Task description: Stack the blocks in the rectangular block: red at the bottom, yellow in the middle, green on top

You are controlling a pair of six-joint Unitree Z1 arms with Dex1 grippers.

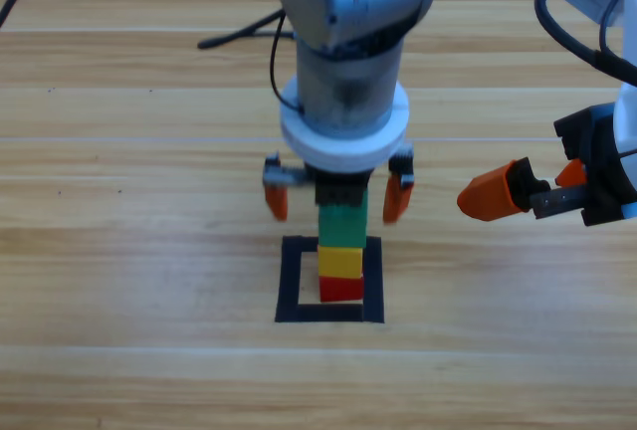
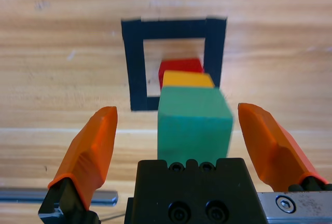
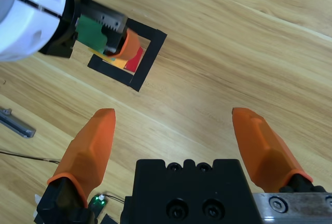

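The left gripper [image 2: 176, 130] hung right over the green cube [image 2: 194, 125], jaws spread wide on both sides, not touching it. The right gripper [image 3: 174, 146] waited, jaws spread.

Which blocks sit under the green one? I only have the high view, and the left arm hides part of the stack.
Observer: Left wrist view shows the green cube on the yellow cube, with the red cube at the bottom.
Operator: Left jaws clear of green?
Observer: Yes. The left gripper is open, with a gap on each side.
Operator: Right arm?
Observer: The right gripper is open and empty, over bare table beside the rectangular block.
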